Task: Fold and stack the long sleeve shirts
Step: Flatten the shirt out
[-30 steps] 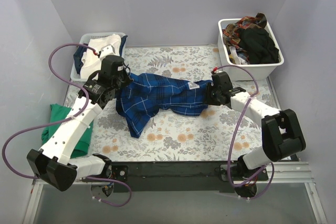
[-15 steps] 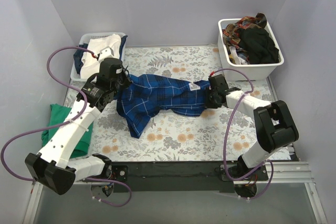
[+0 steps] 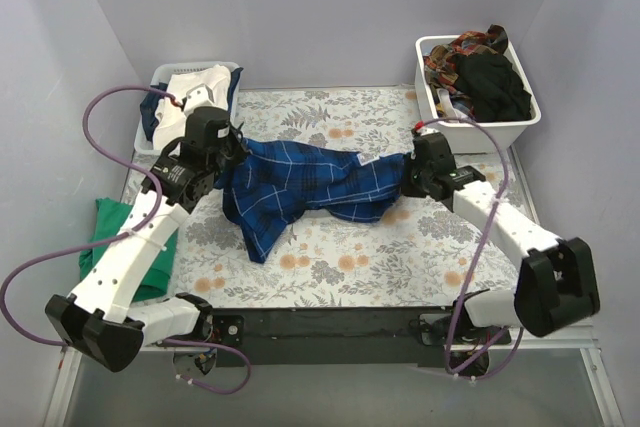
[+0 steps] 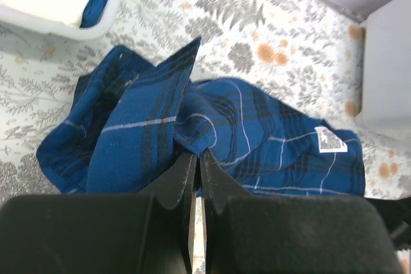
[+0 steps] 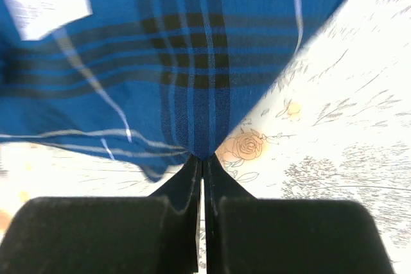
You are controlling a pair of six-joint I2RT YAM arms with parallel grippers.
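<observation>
Top external view first: the dark blue plaid shirt (image 3: 300, 182) is strung out sideways across the middle of the floral table cloth (image 3: 340, 257), pinched at one end by each arm. It is deep blue with darker bands and thin white grid lines, bunched and creased rather than flat. One long fold trails off its left half toward the near edge and lies on the table cloth. A small white label (image 3: 369, 162) shows near its right end.

The left gripper (image 3: 228, 154) has the shirt's left end, and in the left wrist view its black fingers (image 4: 173, 181) are pressed right together with a ridge of plaid fabric caught at their tips. From there the shirt spreads away in rumpled folds, with the label (image 4: 331, 139) far over to the right.

The right gripper (image 3: 405, 177) has the opposite end. Seen from the right wrist, its fingers (image 5: 221, 181) are likewise closed tight, nipping a pointed corner of the plaid, and the fabric fans up and outward above them, blurred at the upper left.

A white bin (image 3: 525, 119) heaped with dark and patterned clothes sits at the far right corner. A basket (image 3: 150, 132) with white and blue cloth sits far left, and a green cloth (image 3: 105, 222) lies off the table cloth's left edge.
</observation>
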